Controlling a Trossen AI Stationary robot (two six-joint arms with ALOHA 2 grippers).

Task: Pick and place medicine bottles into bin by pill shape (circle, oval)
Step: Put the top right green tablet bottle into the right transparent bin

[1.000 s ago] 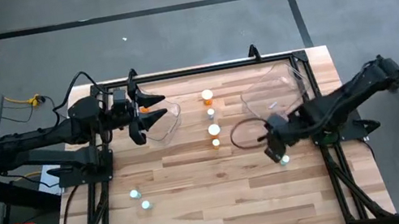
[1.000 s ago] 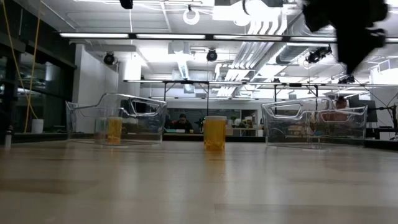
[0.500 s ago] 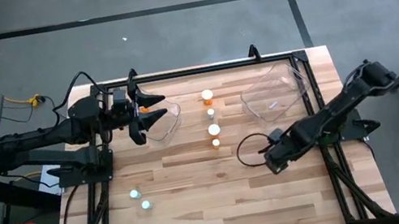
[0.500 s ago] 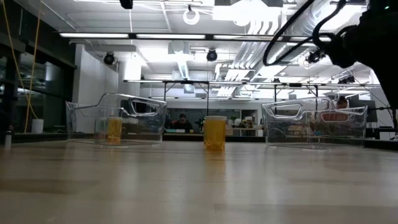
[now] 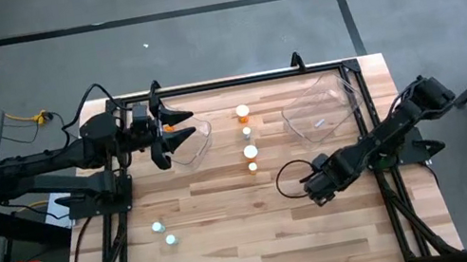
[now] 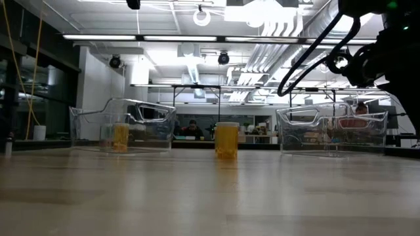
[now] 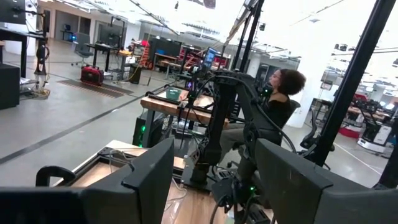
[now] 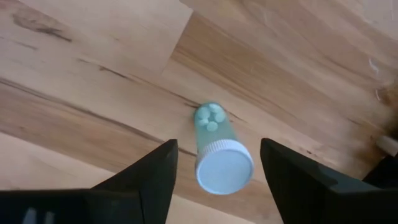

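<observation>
A pale teal bottle (image 8: 214, 146) with a white cap stands upright on its base on the wooden table. My right gripper (image 8: 217, 144) is open, pointing down, one finger on either side of the bottle without touching it. In the high view my right gripper (image 5: 319, 190) hides the bottle. My left gripper (image 5: 185, 138) is open and empty over the near-left rim of the left clear bin (image 5: 197, 142). Orange bottles (image 5: 243, 112) and white-capped ones (image 5: 251, 152) stand in a row at the table's middle. Two teal bottles (image 5: 164, 234) stand near the left.
The right clear bin (image 5: 321, 106) stands at the far right, just beyond my right arm. In the low view an orange bottle (image 6: 121, 136) shows at the left bin (image 6: 125, 124), and another orange bottle (image 6: 227, 139) shows mid-table. A person sits beyond the table (image 7: 280, 99).
My right gripper has gone toward the table's near edge and a little left, coming over the teal bottle, which the high view showed beside it a second ago and which is now covered. The bottle has stayed where it was.
</observation>
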